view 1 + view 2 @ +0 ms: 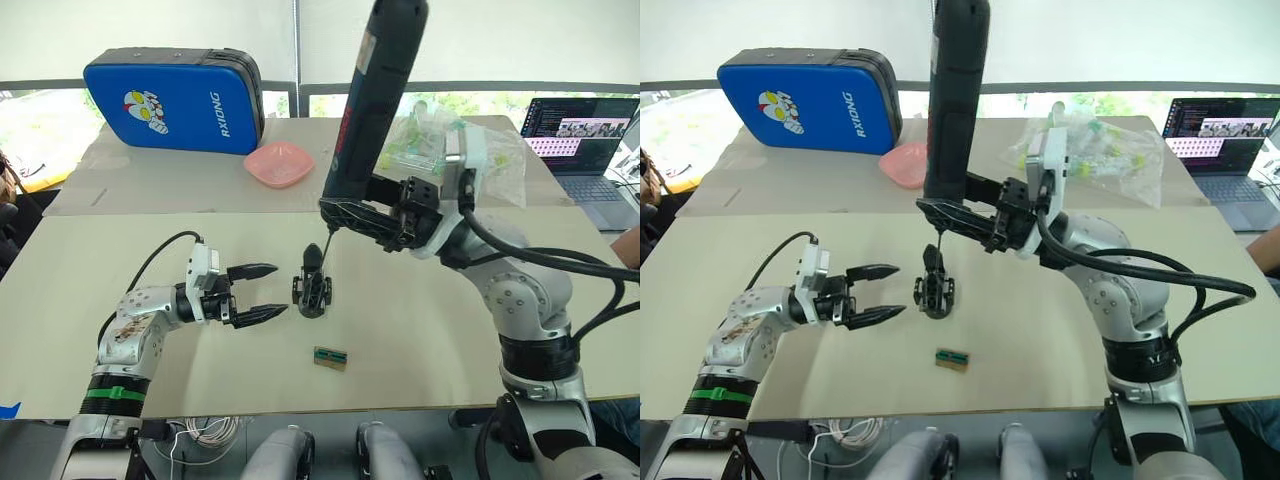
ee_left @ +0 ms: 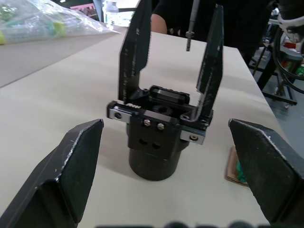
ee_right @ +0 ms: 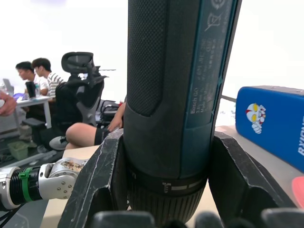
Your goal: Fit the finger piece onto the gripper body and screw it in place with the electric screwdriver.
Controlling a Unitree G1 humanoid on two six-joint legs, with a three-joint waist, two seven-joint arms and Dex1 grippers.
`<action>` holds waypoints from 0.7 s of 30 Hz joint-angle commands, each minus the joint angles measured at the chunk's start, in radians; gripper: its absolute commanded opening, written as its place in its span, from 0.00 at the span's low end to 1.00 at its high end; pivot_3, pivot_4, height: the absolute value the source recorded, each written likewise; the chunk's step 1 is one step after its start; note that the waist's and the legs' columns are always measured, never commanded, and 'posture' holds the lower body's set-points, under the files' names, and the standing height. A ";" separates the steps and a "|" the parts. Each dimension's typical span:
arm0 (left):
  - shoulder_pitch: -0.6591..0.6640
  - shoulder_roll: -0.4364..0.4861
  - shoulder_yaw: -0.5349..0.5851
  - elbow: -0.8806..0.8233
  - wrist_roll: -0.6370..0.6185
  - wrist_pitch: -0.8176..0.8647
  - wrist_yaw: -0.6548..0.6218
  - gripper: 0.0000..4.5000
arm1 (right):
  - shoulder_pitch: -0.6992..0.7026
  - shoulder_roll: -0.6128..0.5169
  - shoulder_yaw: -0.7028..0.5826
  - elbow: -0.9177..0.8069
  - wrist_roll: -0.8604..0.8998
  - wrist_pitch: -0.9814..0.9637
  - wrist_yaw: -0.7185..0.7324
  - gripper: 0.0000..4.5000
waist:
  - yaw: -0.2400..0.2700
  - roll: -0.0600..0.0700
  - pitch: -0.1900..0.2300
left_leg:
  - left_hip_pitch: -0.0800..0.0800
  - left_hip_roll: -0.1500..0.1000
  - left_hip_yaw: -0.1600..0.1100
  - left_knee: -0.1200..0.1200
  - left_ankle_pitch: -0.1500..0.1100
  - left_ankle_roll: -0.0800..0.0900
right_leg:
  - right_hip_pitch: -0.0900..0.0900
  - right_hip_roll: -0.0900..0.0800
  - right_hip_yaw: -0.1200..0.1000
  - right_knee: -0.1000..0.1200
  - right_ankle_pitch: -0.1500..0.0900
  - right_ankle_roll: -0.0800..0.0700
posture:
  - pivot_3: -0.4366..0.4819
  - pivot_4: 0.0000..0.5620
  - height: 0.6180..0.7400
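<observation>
The gripper body [image 1: 312, 288] stands upright on the table [image 1: 420, 330], a black block with a rounded base. In the left wrist view, two pointed black fingers [image 2: 135, 52] rise from the gripper body [image 2: 154, 152]. One may be the finger piece, but I cannot tell which. My left gripper [image 1: 279, 290] is open just left of the body, both fingertips stopping short of it. My right gripper [image 1: 352, 212] is shut on the electric screwdriver [image 1: 378, 90], held upright. Its thin metal bit [image 1: 324, 246] points down at the top of the body.
A small green-and-tan part [image 1: 330, 358] lies on the table in front of the body. At the back stand a blue case [image 1: 175, 100], a pink bowl [image 1: 279, 163], a plastic bag [image 1: 440, 140] and a laptop [image 1: 580, 135]. People sit behind in the right wrist view.
</observation>
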 commanded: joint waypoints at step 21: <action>0.042 -0.035 -0.012 -0.072 0.038 -0.025 0.038 1.00 | -0.029 0.101 0.045 0.032 -0.107 -0.047 0.071 0.44 | -0.005 0.000 0.000 | 0.000 0.000 0.000 0.000 0.004 -0.006 | -0.001 0.001 -0.002 0.001 0.000 0.000 | 0.48 0.27 1.00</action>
